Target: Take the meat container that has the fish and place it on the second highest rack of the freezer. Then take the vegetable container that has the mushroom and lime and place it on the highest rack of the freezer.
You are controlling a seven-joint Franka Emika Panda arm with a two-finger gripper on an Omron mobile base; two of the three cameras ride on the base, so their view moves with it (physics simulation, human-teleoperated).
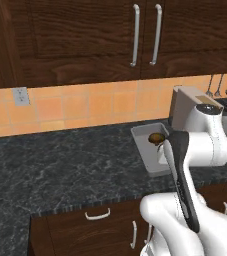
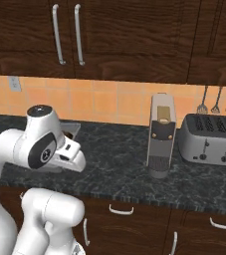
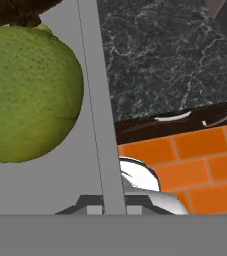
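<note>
The vegetable container (image 1: 146, 131) is a shallow grey tray on the dark counter near the tile wall. The brown mushroom (image 1: 155, 137) lies in it. In the hand view the yellow-green lime (image 3: 27, 95) looms large on the tray floor, with the mushroom (image 3: 15, 12) just beyond it. My gripper (image 3: 105, 207) is shut on the container's side wall (image 3: 97, 100), which runs straight up between the fingertips. From the right base view the hand hides most of the container (image 2: 73, 128). The meat container with the fish, the freezer and its racks are out of view.
A tan coffee machine (image 2: 162, 134) and a silver toaster (image 2: 209, 139) stand on the counter to the right, with utensils (image 2: 216, 102) hanging on the orange tile wall. Dark wood cabinets hang above. The counter (image 1: 60, 160) stretches left of the tray.
</note>
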